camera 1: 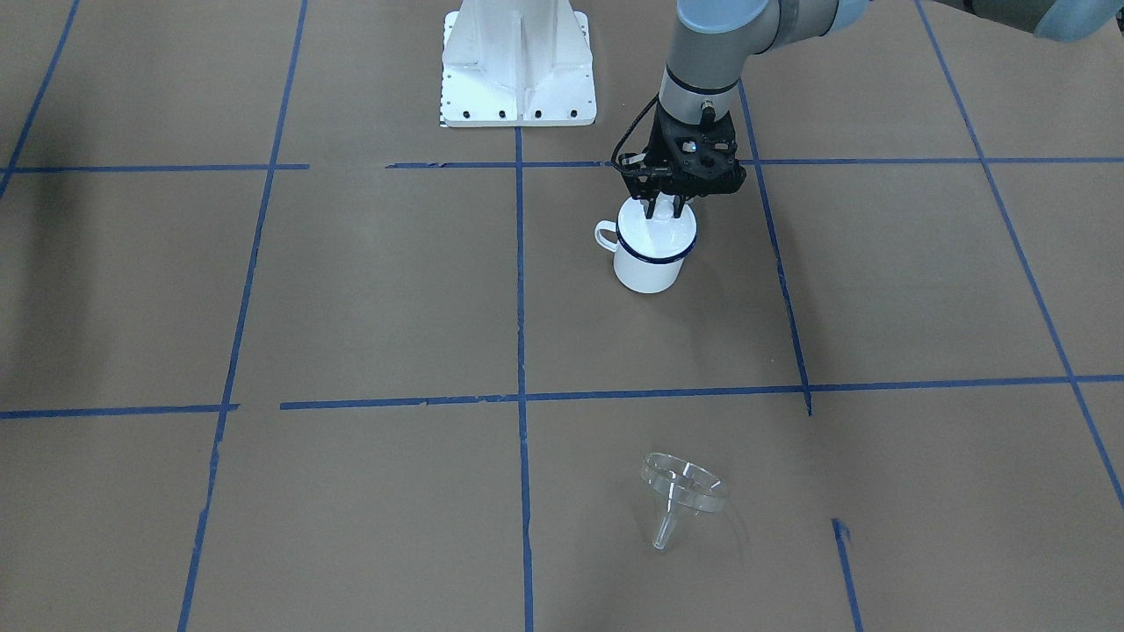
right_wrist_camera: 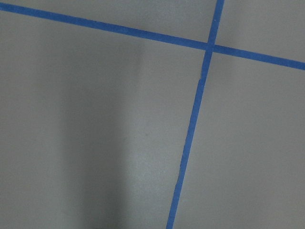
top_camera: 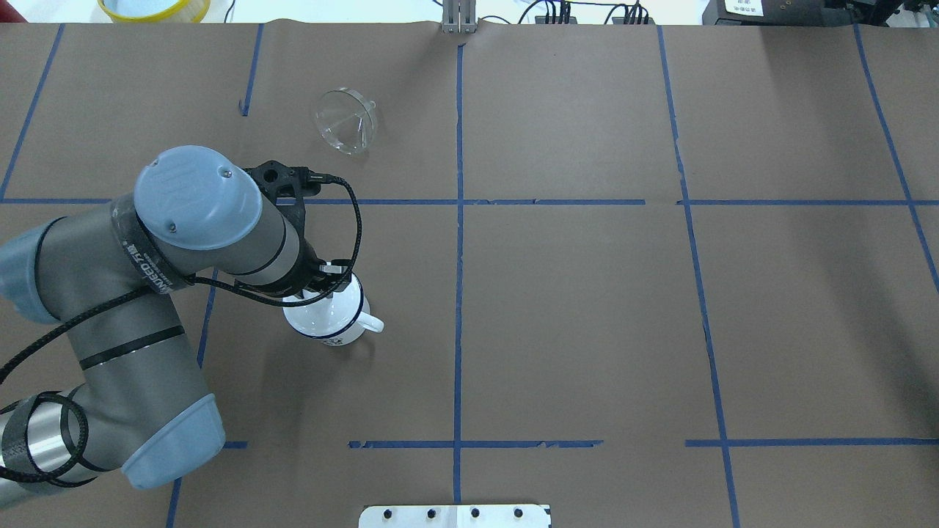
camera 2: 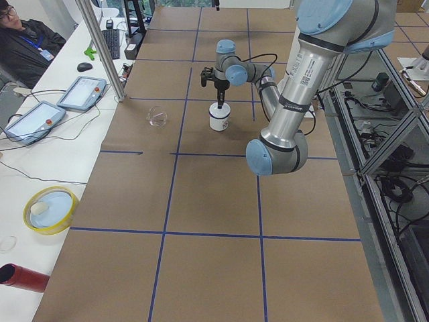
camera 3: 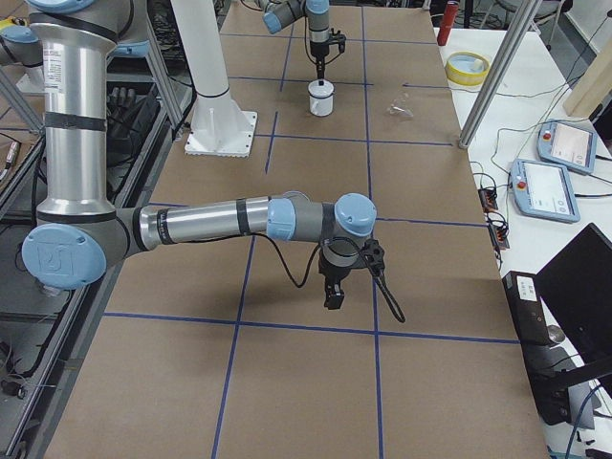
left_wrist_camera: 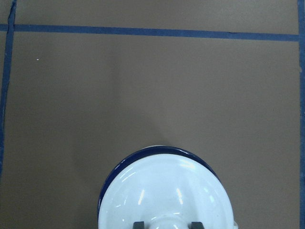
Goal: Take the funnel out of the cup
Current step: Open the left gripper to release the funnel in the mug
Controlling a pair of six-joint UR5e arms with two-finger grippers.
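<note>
The clear funnel (camera 1: 680, 487) lies on its side on the brown table, well apart from the cup; it also shows in the overhead view (top_camera: 345, 121). The cup (camera 1: 648, 268) is a white mug with a dark blue rim (left_wrist_camera: 143, 155) and stands upright. A white domed lid (left_wrist_camera: 164, 191) with a knob covers its mouth. My left gripper (camera 1: 665, 209) points straight down over the cup, its fingers closed on either side of the lid's knob. My right gripper (camera 3: 330, 296) hangs over bare table far from the cup; I cannot tell whether it is open or shut.
The white base plate (camera 1: 518, 61) stands at the table's robot side. A yellow bowl (top_camera: 154, 7) and a red cylinder (camera 2: 23, 277) sit off the table's far edge. Blue tape lines grid the table.
</note>
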